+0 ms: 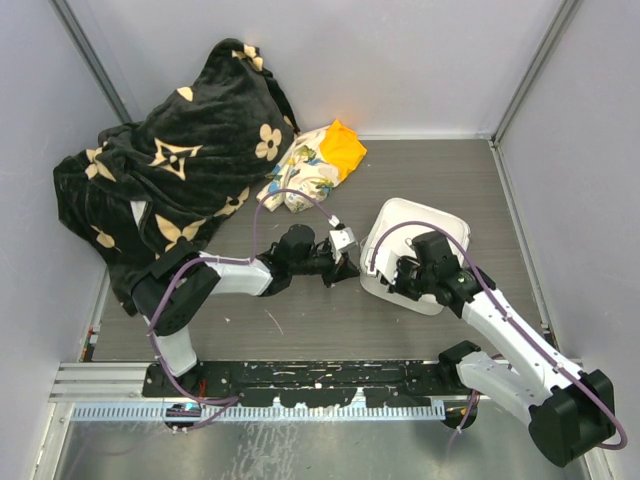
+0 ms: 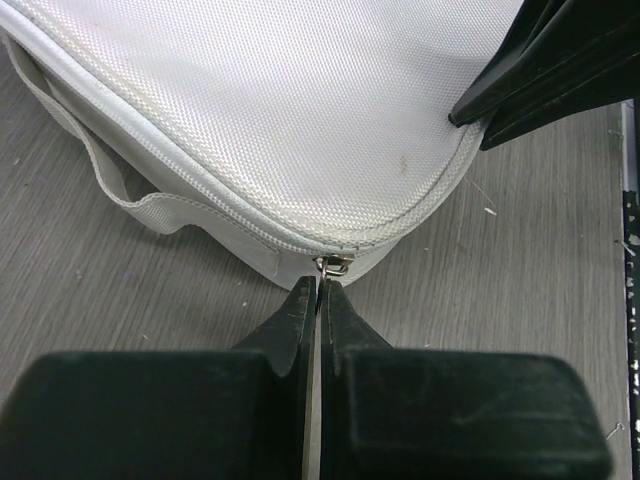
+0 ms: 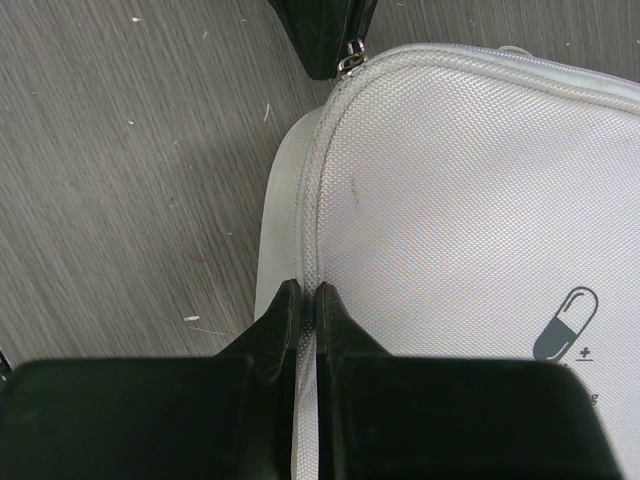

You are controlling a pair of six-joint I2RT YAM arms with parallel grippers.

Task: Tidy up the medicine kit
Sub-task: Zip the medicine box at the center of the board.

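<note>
The medicine kit (image 1: 428, 222) is a white zip case lying flat and closed on the grey table, right of centre. Its lid carries a small dark pill logo (image 3: 565, 325). My left gripper (image 2: 319, 285) is shut at the case's near-left corner, its tips pinching the metal zipper pull (image 2: 333, 266). My right gripper (image 3: 305, 292) is shut on the raised seam of the lid's edge. In the top view the left gripper (image 1: 352, 272) and right gripper (image 1: 392, 282) meet the case's left side close together.
A black blanket with cream flower prints (image 1: 170, 165) is heaped at the back left. A floral-and-orange cloth bundle (image 1: 318, 165) lies beside it. A white carry strap (image 2: 105, 175) hangs from the case's side. Walls close in the table.
</note>
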